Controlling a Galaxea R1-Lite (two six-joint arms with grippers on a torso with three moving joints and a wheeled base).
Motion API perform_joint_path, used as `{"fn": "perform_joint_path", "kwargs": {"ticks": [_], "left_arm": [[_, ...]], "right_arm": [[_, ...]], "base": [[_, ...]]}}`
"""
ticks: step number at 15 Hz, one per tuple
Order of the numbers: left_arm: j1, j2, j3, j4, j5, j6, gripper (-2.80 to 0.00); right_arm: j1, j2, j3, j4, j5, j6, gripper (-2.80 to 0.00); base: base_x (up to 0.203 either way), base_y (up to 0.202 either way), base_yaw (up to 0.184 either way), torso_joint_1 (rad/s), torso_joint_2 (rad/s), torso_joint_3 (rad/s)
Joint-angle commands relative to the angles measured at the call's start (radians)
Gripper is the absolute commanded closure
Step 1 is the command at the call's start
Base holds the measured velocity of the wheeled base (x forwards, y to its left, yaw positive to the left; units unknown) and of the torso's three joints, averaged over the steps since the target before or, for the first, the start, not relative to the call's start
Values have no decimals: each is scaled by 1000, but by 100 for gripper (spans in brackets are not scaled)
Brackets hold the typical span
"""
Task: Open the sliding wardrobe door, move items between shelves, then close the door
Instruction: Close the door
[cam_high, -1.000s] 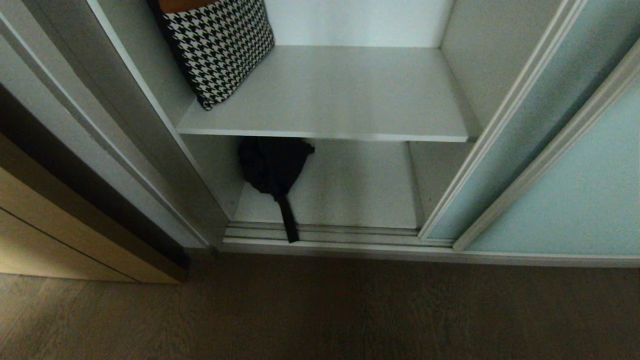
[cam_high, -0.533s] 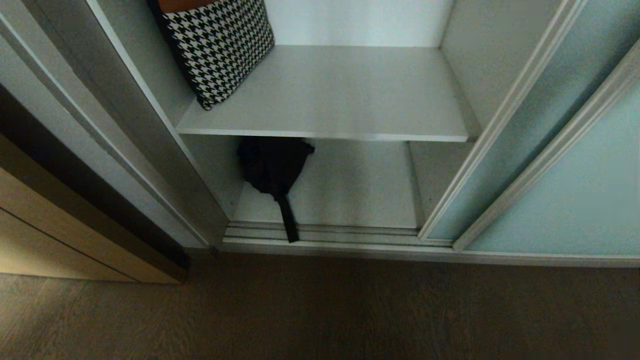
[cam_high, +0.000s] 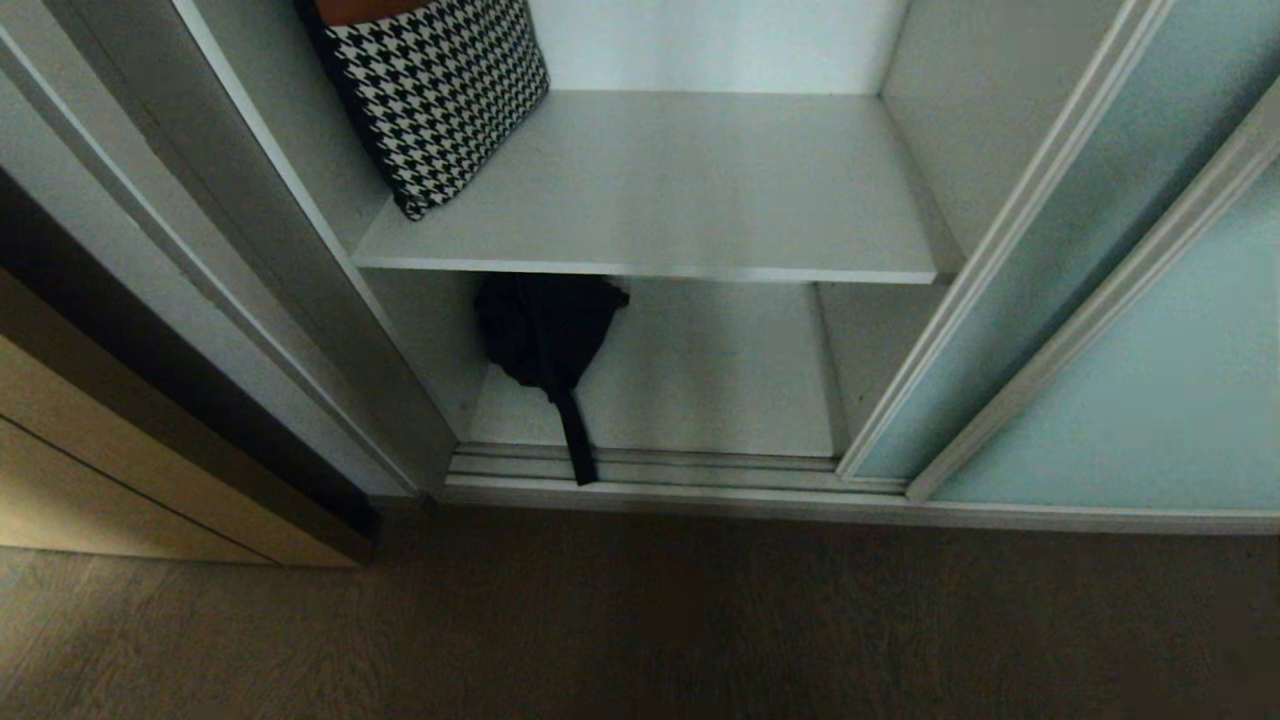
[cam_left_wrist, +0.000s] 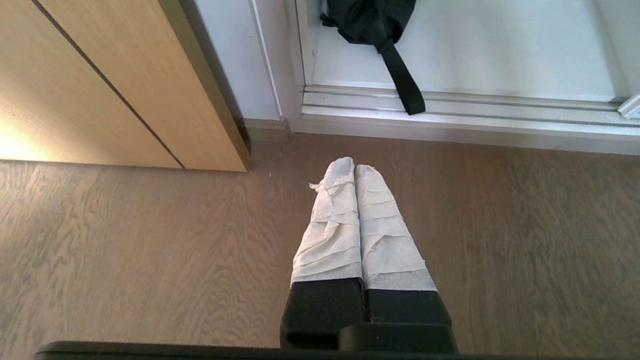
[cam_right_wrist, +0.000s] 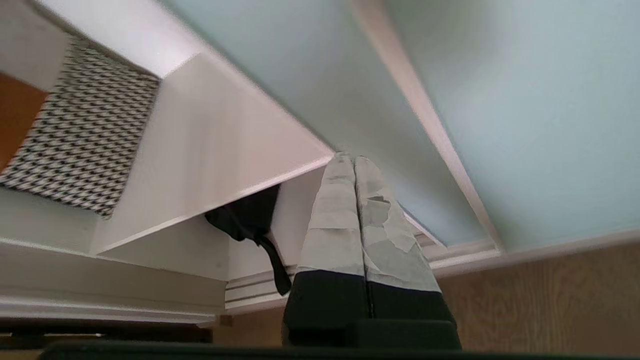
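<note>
The sliding wardrobe door (cam_high: 1000, 280) stands slid aside at the right, leaving the shelves exposed. A houndstooth bag (cam_high: 440, 100) leans at the left end of the upper shelf (cam_high: 680, 190). On the lower shelf (cam_high: 720, 380) lies the black pouch (cam_high: 545, 325), its strap (cam_high: 577, 445) trailing over the floor track. Neither arm shows in the head view. My right gripper (cam_right_wrist: 354, 159) is shut and empty, pointing at the upper shelf's front corner (cam_right_wrist: 210, 145) beside the door (cam_right_wrist: 325, 85). My left gripper (cam_left_wrist: 355, 167) is shut and empty above the floor, short of the pouch (cam_left_wrist: 370, 17).
A tan wooden cabinet (cam_high: 100, 470) flanks the wardrobe on the left. The ribbed silver track (cam_high: 700, 465) runs along the wardrobe's base. A second glass panel (cam_high: 1150, 400) fills the far right. Wooden floor (cam_high: 640, 620) lies in front.
</note>
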Motion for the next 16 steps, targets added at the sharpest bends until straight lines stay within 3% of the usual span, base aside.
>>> {"fn": "perform_joint_path", "kwargs": {"ticks": [1,8,16], "left_arm": [[1,1,0,0,0,0,0],[1,1,0,0,0,0,0],[1,1,0,0,0,0,0]], "right_arm": [[-21,48,5,-2,14,5,0],[-23,125,0,-75,29,9,0],[55,176,-26,-92,19,-10,0]], "base": [[0,0,0,0,0,0],[0,0,0,0,0,0],[0,0,0,0,0,0]]}}
